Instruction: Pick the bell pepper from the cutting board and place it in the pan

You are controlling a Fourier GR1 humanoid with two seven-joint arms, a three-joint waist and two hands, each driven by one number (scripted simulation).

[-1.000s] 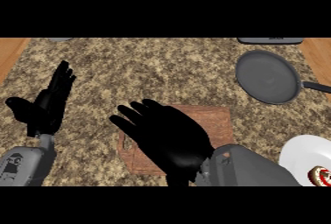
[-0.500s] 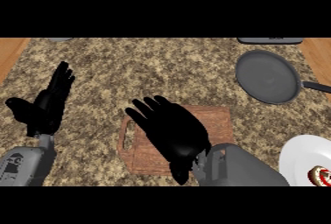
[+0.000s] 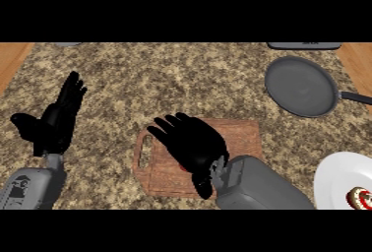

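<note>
A brown wooden cutting board (image 3: 236, 133) lies on the counter at the lower middle. My right hand (image 3: 190, 145) hovers open over it, fingers spread, hiding most of the board's middle. Only a small red sliver of the bell pepper (image 3: 182, 168) shows under the hand's heel. The dark grey pan (image 3: 301, 86) sits at the upper right, its handle pointing right. My left hand (image 3: 54, 120) rests open at the left, fingers up.
A white plate (image 3: 341, 177) with a small round item (image 3: 360, 197) on it sits at the lower right edge. A dark object (image 3: 303, 45) lies along the counter's far edge above the pan. Wooden strips border the speckled counter at both sides.
My right hand has lowered slightly over the cutting board. The left hand has not moved.
</note>
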